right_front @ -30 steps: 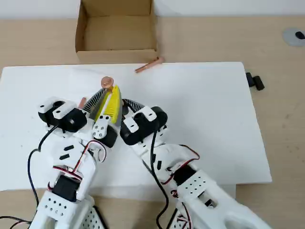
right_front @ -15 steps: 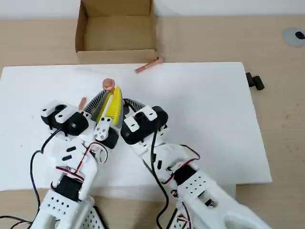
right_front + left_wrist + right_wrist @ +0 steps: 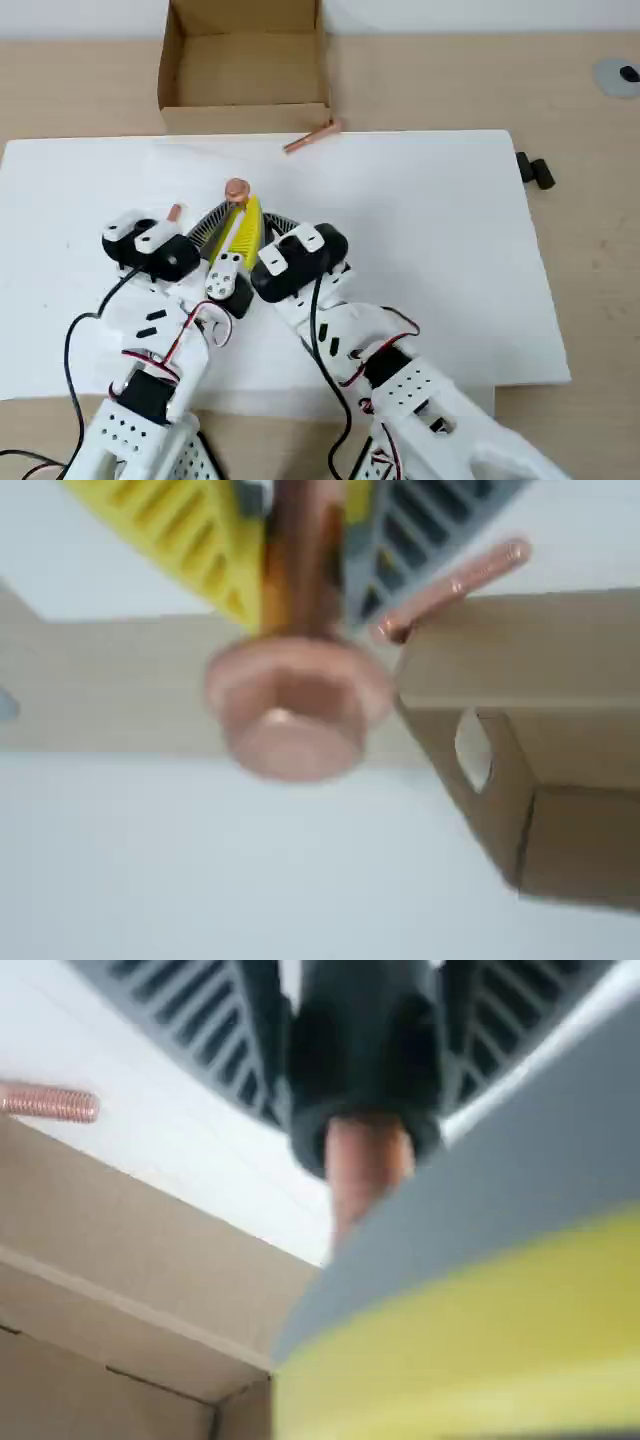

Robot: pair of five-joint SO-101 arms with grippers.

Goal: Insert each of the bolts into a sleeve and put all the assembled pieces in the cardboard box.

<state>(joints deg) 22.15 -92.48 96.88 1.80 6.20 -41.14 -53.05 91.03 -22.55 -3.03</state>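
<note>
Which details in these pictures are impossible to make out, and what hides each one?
How deep the held bolt sits in the sleeve: high view, left arm and right arm cover the joint; right wrist view, blurred, yellow finger in front.
Copper piece beside the left arm: high view, half hidden by the arm, kind unclear.
Loose bolt: right wrist view, cut off by the edge.
Cardboard box: high view, far side cut off.

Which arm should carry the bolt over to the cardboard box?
Left, probably. The left pincer is shut on the bolt just behind its head, which points toward the cardboard box. The right pincer grips the sleeve, with the bolt's shank leading out to the left pincer, so it could let go.
</note>
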